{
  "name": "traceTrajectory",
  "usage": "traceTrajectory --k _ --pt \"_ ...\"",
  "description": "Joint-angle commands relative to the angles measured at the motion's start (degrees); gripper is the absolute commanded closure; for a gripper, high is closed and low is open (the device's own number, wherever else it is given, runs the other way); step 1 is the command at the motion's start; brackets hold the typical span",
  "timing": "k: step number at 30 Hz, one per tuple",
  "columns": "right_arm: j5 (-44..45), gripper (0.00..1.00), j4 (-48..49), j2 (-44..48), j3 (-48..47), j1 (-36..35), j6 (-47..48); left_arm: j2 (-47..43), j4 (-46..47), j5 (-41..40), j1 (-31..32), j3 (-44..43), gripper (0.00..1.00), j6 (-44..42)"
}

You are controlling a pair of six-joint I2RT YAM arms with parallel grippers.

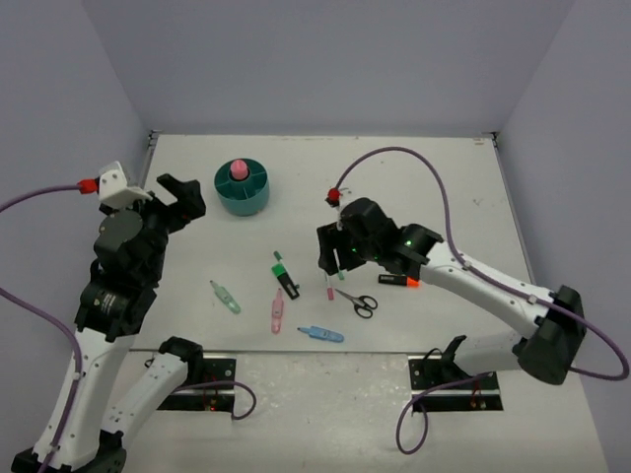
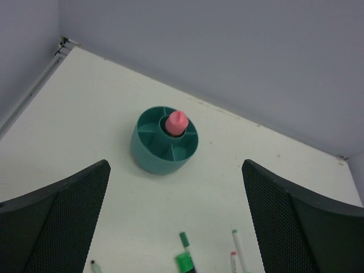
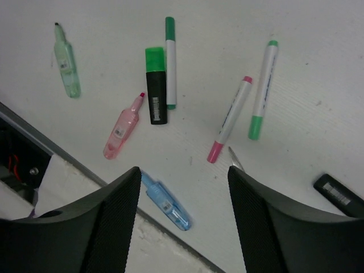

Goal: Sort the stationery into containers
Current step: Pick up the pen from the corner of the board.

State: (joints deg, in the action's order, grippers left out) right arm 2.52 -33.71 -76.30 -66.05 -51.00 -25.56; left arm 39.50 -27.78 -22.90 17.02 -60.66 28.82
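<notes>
Across the near half of the table [image 1: 493,217], loose stationery lies scattered: green marker [image 1: 225,297], pink marker [image 1: 278,311], blue marker [image 1: 321,334], black-and-green marker [image 1: 286,279] and scissors [image 1: 358,302]. Well apart, far left, stands the teal organizer [image 1: 243,204], with only a pink roll [image 1: 238,169] in its central cup. The right gripper [image 3: 183,176] hovers over the pens, fingers spread and empty. The left gripper [image 1: 180,200], likewise spread and empty, faces the organizer.

Sorting looks barely begun, with nothing in hand. Next comes a descent squarely across one thin pen, clear of its neighbours. The right wrist view separates three white pens [image 3: 230,119] that the overhead view half hides. The left wrist view shows nothing in the organizer's outer compartments.
</notes>
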Motion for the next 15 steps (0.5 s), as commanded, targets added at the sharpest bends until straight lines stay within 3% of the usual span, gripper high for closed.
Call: traceTrajectory --k 1,6,10,15 --pt "5.21 0.49 0.76 -11.72 -8.45 -5.99 -1.25 -4.21 -7.51 0.38 0.04 6.49 0.00 -6.24" --pt "10.11 0.50 -0.65 -18.88 -10.59 -6.83 -3.08 -11.71 -7.03 -4.24 0.04 14.58 0.00 -3.53" --pt "6.70 0.52 -0.88 -20.48 -9.77 -7.54 -2.00 -13.50 -6.31 -4.81 0.04 14.51 0.00 -3.87" --pt "0.07 0.41 -3.29 -19.68 -2.63 -9.38 6.88 -11.51 -5.79 -1.53 -0.05 14.74 0.00 -5.00"
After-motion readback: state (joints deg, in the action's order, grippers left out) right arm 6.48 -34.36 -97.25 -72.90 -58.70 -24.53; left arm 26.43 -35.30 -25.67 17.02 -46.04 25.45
